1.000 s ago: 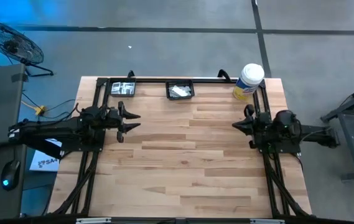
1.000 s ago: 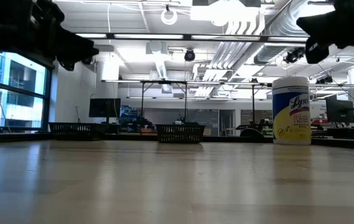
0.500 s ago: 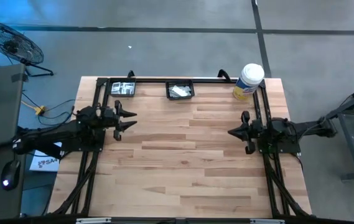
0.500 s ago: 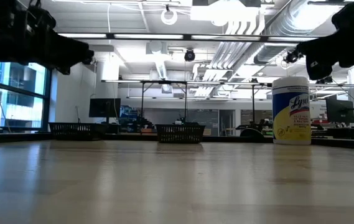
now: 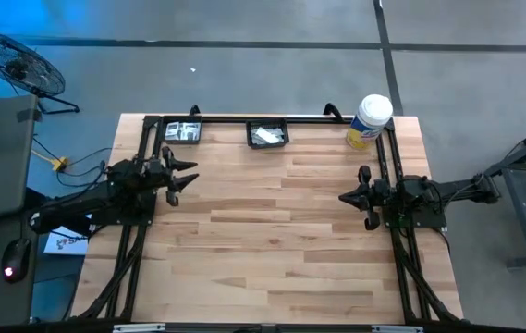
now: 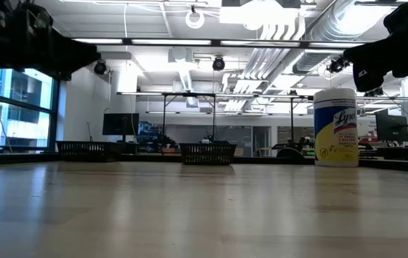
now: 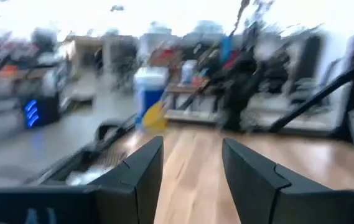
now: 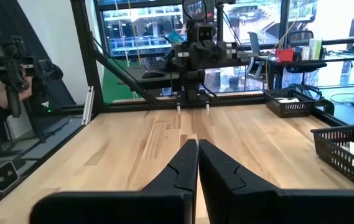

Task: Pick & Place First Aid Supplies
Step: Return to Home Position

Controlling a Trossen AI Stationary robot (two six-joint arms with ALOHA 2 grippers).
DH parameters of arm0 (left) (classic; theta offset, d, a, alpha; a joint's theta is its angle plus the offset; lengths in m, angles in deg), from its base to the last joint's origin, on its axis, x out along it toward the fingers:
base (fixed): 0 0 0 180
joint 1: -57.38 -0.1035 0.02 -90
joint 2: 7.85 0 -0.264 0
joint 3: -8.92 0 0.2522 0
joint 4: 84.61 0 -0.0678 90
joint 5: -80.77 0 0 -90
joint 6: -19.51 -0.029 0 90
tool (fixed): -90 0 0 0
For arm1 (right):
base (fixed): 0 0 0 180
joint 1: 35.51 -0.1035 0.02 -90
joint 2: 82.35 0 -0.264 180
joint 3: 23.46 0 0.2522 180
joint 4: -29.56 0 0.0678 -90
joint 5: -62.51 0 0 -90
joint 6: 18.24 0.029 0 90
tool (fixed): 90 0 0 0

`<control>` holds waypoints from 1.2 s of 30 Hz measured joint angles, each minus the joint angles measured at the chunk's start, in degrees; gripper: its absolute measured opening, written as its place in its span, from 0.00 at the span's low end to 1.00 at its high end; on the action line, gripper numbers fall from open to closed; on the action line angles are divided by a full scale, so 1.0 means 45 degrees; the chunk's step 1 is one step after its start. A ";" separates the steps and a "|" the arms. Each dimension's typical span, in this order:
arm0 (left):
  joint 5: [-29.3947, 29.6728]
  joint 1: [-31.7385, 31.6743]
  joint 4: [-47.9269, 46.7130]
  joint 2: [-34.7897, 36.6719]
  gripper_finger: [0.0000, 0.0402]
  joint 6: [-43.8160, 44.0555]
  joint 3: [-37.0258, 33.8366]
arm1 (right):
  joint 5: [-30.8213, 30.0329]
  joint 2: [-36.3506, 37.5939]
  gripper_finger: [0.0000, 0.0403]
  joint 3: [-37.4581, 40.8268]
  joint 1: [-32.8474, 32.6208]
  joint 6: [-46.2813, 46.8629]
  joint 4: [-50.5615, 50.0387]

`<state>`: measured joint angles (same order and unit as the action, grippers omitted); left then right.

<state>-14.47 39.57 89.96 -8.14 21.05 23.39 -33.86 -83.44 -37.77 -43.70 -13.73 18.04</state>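
1. Two piles of first aid supplies (image 5: pixel 264 138) sit at the far edge of the table (image 5: pixel 272 245). One is in the left black bin (image 5: pixel 165 135), the other in the middle black bin (image 5: pixel 286 136).
2. Packets lie flat and heaped inside the bins. They are too small and overlapped to tell which way any one long axis runs.
3. Right wrist view: a white packet edge shows over the nearer mesh bin's rim.
4. Left gripper (image 5: pixel 184 178) hovers over the table's left side, near the left black bin, and points inward across the boards.
5. Its fingers (image 7: pixel 142 171) are spread. Bare wood shows through the gap, and they touch no packet.
6. Right gripper (image 5: pixel 344 196) hovers over the table's right side and points across toward the left arm.
7. Its fingers (image 8: pixel 180 165) are pressed together along their length. Only tabletop lies ahead of them.
8. White tub (image 5: pixel 371 120) with a yellow label stands upright at the far right corner, well apart from both bins.
9. Low view: both arms hang above the wood, clear of the surface.
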 joint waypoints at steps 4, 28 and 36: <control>0.1680 0.0590 -0.0522 -0.0015 0.40 -0.0083 -0.0005 | -0.0005 -0.0034 0.01 0.0002 0.0000 -0.0009 0.0004; 0.1297 0.3983 0.0128 -0.0015 0.40 -0.1010 -0.0010 | -0.0020 -0.0034 0.01 0.0012 0.0000 -0.0014 0.0034; 0.1303 0.3965 -0.0323 -0.0069 0.40 -0.0578 -0.0010 | -0.0020 -0.0034 0.01 0.0012 0.0000 -0.0013 0.0034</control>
<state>-8.61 57.41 88.51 -8.45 18.45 23.35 -33.95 -83.59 -37.71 -43.70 -13.78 18.19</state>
